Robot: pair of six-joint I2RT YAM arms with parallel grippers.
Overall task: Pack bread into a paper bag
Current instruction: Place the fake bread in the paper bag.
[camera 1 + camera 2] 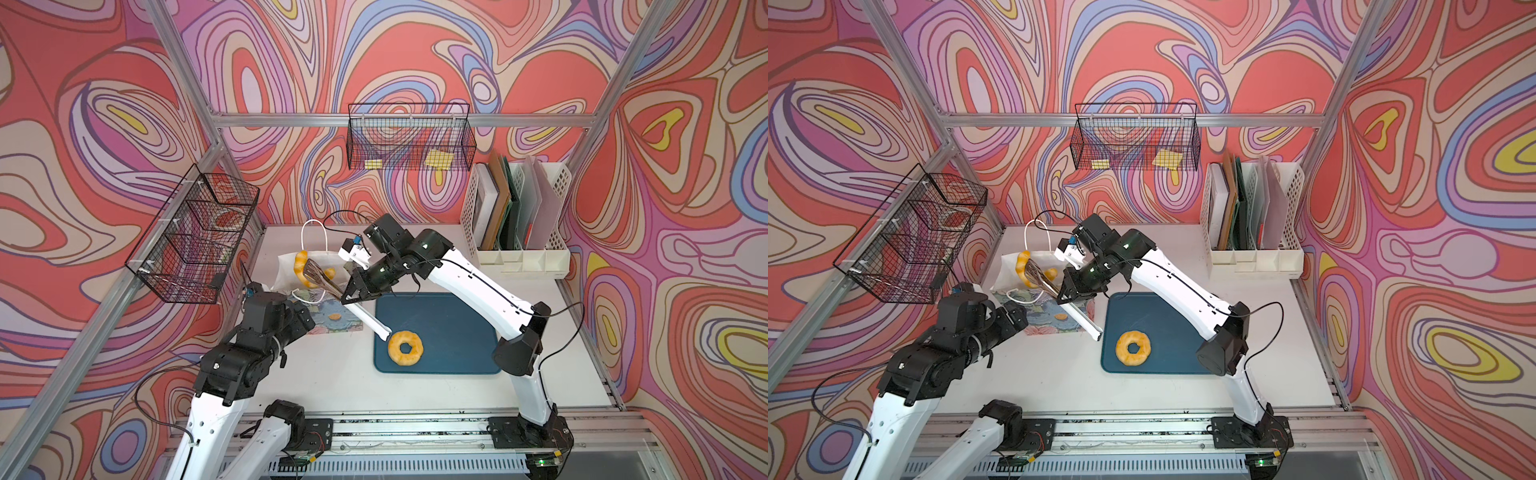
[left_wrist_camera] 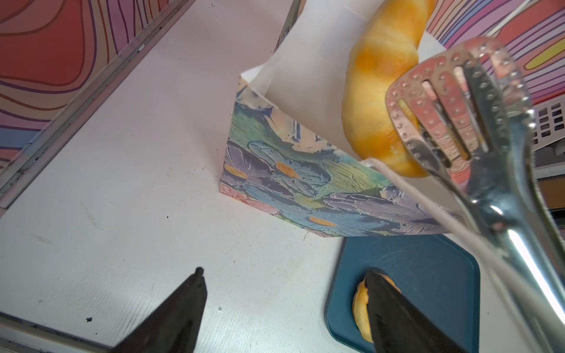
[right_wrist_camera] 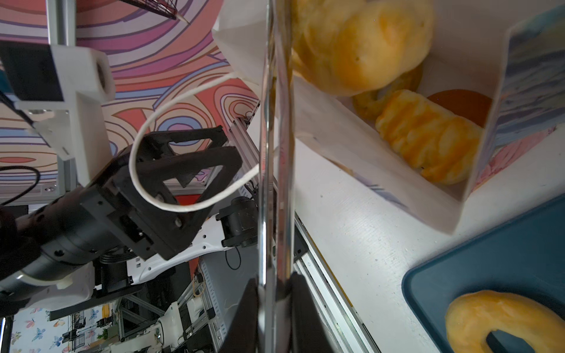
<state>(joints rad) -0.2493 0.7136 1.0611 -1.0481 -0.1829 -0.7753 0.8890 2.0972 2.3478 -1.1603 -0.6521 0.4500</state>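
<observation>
gripping a pair of metal tongs (image 1: 320,281), your right gripper (image 1: 348,294) has its fingers clamped tight on the handles, and the tongs in turn pinch the curved croissant (image 1: 300,268) near its middle. you can see the croissant hanging over the open mouth of the paper bag (image 1: 336,322) in both top views. in the left wrist view its lower end dips behind the bag's near rim, and you cannot tell whether it touches the paper.

the paper bag stands on the white table (image 1: 332,395), just beside the far left corner of the dark blue tray (image 1: 457,324), with its white inside showing from above. look into it through the right wrist view and you find a striped twisted roll (image 3: 428,137) lying against the bottom. a round brown bun (image 3: 458,102) sits behind the roll, and part of a ring-shaped pastry (image 3: 368,104) shows beside it. one ring doughnut (image 1: 405,348) lies flat on the tray near its front left corner, well apart from the bag's mouth and with no gripper touching it.

your left gripper (image 2: 284,272) is raised beside the bag with its fingers spread wide and nothing between them. a white cord handle (image 3: 143,146) of the bag loops across the left gripper in the right wrist view; you cannot tell whether the cord touches it.
</observation>
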